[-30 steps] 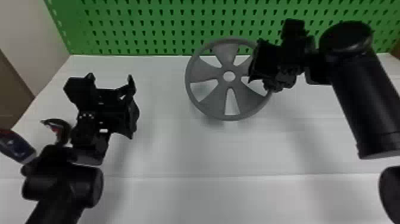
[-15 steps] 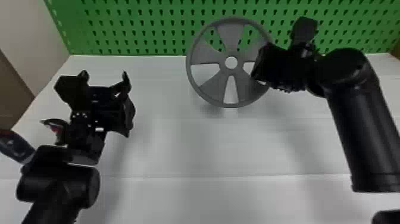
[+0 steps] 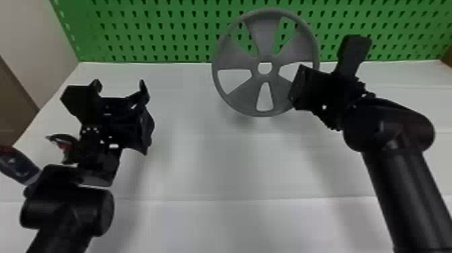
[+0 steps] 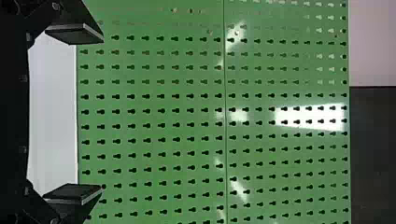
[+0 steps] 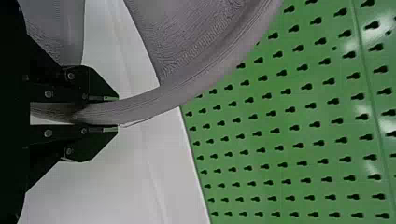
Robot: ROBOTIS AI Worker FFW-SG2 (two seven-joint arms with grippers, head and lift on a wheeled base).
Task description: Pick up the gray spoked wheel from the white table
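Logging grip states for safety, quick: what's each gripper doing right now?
Left gripper: open, holding nothing.
Right gripper: closed on the gray wheel's rim.

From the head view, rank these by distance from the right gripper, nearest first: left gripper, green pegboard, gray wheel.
1. Gray wheel: its rim is clamped in the right gripper, and the wheel extends to that gripper's left.
2. Green pegboard: at the back, with its nearest stretch beyond the wheel.
3. Left gripper: across on the left side, open.
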